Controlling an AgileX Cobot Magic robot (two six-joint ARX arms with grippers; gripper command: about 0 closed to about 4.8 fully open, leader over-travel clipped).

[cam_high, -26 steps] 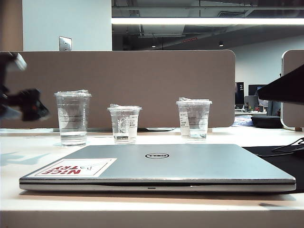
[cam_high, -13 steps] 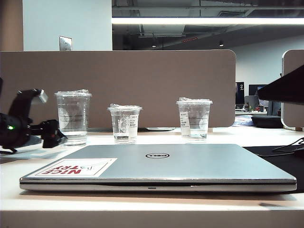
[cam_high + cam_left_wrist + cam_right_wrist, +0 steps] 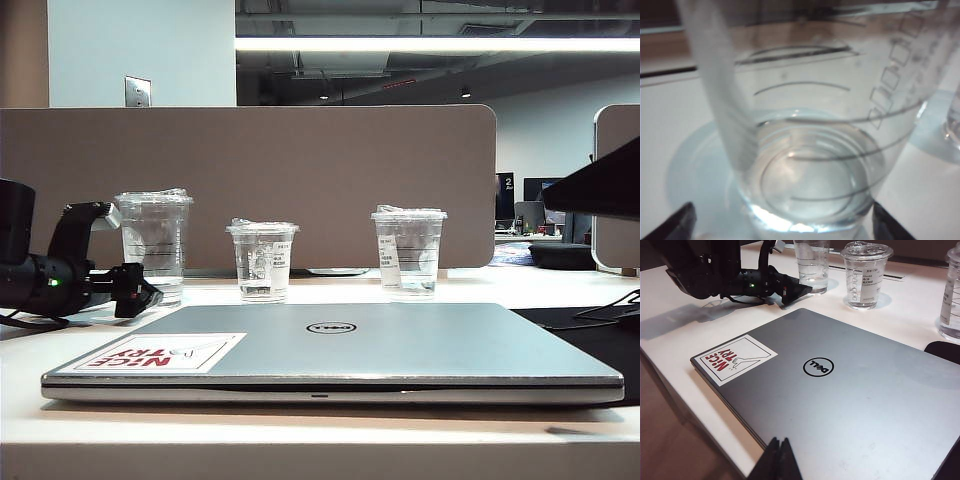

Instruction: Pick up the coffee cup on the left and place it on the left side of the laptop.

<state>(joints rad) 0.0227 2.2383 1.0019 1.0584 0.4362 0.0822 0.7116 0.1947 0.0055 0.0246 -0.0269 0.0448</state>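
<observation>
Tall clear coffee cup [image 3: 153, 246] with black lines stands behind the laptop's [image 3: 400, 345] left corner. Left gripper [image 3: 138, 296] spread wide at its base; up close, water shows inside. Right gripper [image 3: 779, 460] pressed together above the laptop.

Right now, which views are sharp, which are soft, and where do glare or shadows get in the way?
Exterior view: sharp; the ceiling light strip is blown out, and the open left end effector is dark beside the coffee cup. Left wrist view: the cup fills the frame, soft and out of focus. Right wrist view: crisp on the laptop; the left arm casts a shadow on the table.
</observation>
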